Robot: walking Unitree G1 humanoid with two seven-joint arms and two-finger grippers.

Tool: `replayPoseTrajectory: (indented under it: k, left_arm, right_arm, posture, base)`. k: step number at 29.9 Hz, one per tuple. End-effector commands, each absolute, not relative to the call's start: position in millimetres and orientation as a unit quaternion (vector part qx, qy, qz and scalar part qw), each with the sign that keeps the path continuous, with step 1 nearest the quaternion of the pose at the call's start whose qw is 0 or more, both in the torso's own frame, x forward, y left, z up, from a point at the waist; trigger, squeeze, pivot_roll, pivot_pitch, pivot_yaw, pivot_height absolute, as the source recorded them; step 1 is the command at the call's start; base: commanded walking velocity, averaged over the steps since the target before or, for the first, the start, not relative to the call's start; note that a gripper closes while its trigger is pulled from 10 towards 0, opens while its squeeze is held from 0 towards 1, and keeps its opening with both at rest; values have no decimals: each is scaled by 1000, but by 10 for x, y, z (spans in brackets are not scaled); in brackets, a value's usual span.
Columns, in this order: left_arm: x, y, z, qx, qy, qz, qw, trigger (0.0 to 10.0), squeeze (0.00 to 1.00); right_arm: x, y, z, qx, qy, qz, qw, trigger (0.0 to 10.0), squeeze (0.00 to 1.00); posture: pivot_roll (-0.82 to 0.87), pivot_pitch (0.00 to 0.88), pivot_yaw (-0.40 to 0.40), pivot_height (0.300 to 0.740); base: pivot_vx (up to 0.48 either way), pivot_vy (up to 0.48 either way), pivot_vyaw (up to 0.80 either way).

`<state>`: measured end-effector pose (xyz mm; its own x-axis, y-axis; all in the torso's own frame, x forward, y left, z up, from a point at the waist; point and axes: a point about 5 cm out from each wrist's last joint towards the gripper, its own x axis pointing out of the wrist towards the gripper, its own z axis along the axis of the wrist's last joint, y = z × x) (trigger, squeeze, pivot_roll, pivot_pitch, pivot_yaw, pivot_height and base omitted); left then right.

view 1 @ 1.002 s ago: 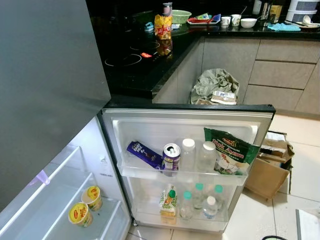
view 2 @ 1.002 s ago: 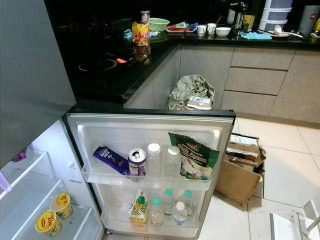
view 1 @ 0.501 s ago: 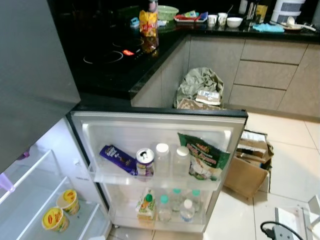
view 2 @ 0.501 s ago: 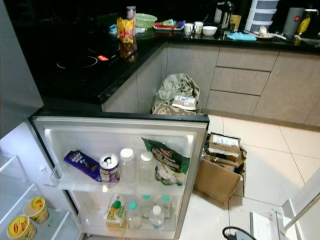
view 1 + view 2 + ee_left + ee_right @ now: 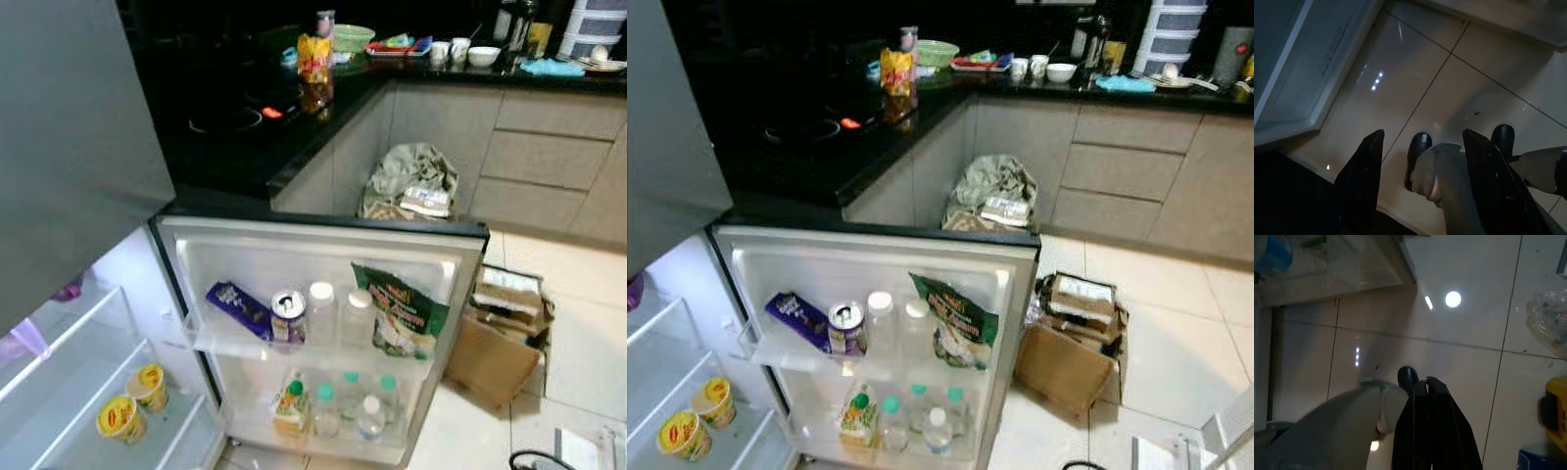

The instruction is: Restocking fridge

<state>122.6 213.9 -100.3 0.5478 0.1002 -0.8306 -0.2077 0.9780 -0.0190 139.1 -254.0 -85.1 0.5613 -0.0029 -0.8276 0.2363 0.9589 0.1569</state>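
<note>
Green snack bag [image 5: 398,311] — lettering unreadable, purple chocolate bar [image 5: 238,309]

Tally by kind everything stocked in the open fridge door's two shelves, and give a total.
Chocolate bar: 1
Drink can: 1
White-capped bottles: 2
Green snack bag: 1
Juice carton: 1
Lower-shelf water bottles: 4
Total: 10

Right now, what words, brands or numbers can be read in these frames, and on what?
None reads clearly.
green bag, upper door shelf: red and yellow lettering, too blurred.
purple bar: pale print, too blurred.
can: too small.
yellow cups: red logo, unreadable.
carton, lower door shelf: blurred.
</note>
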Motion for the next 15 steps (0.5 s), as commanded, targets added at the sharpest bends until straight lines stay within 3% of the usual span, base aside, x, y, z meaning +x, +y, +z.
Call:
replayPoseTrajectory:
  k: [1, 10, 15]
  left_arm:
    - [1221, 2116, -1011, -61, 472, 84, 876, 10000, 0]
    - [1169, 2114, -1027, -62, 477, 84, 873, 10000, 0]
    - [1174, 2117, -1025, -62, 476, 84, 873, 10000, 0]
  right_arm:
    - [1384, -2581, -841, 123, 462, -73, 876, 10000, 0]
    - [1385, -2567, -841, 115, 463, -60, 877, 10000, 0]
    - [1403, -2544, -833, 104, 462, -30, 880, 10000, 0]
  posture:
    - [-112, 0, 2, 740]
    - [-113, 0, 3, 740]
    - [-111, 0, 3, 740]
  base:
    - [0, -469, 0]
    - [0, -469, 0]
    - [0, -469, 761]
